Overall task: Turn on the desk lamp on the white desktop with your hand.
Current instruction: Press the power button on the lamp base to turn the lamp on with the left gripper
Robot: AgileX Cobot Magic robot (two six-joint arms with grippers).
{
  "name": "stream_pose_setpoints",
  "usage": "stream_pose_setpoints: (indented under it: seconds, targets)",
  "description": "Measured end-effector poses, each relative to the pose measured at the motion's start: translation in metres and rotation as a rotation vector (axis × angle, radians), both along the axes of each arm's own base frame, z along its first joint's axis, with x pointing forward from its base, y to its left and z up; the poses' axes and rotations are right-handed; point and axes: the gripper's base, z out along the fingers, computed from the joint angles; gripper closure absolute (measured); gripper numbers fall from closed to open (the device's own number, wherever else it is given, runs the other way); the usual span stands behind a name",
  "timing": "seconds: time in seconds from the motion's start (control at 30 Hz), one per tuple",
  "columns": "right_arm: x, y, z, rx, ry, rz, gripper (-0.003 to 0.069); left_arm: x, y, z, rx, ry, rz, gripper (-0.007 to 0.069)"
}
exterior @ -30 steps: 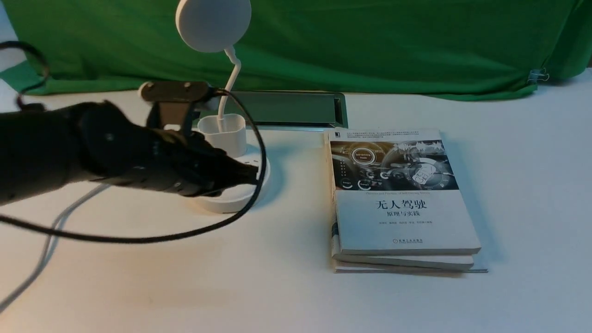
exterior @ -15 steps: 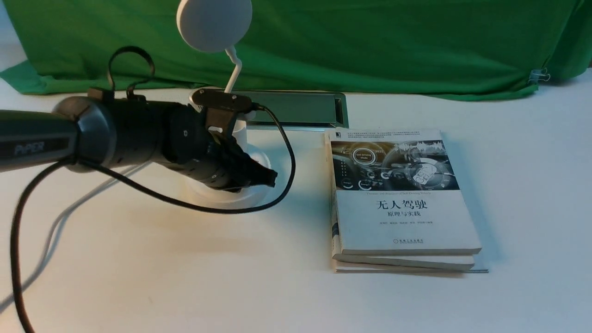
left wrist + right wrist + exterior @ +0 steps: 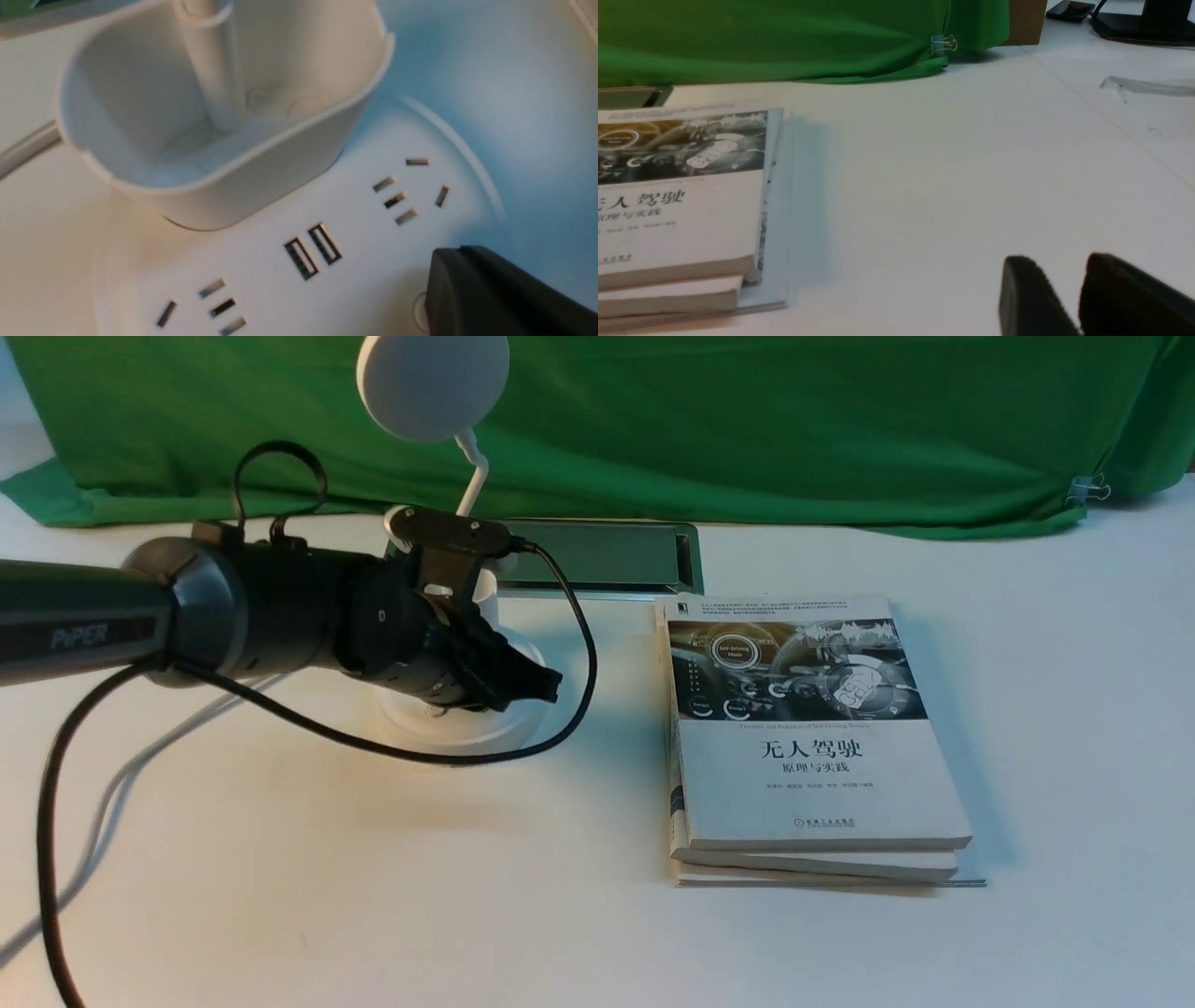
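The left gripper (image 3: 546, 685) hangs low over the round base of the desk lamp (image 3: 431, 373), its dark jaws pressed together on nothing, tip beside a small round button (image 3: 419, 308). The lamp stands on the white desktop (image 3: 373, 877) before the cable hatch (image 3: 597, 555) — books (image 3: 808, 737) lie to its right. The right gripper (image 3: 1080, 298) rests near the books, jaws slightly apart

Our left gripper (image 3: 546, 684) now further right across desk lamp (image 3: 439, 523) base; we see arm's PiPER marking.
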Motion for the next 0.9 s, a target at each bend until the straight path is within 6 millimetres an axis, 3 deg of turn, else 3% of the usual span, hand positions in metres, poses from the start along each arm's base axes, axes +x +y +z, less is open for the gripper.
stream_pose_setpoints:
  seconds: [0.5, 0.9]
  targets:
    - [0.0, 0.0, 0.0, 0.0, 0.0, 0.0, 0.0418, 0.004, -0.002, -0.007, -0.036, 0.026, 0.05, 0.0622]
    - [0.0, 0.0, 0.0, 0.0, 0.0, 0.0, 0.0418, 0.006, -0.004, 0.012, -0.039, 0.046, 0.039, 0.0622]
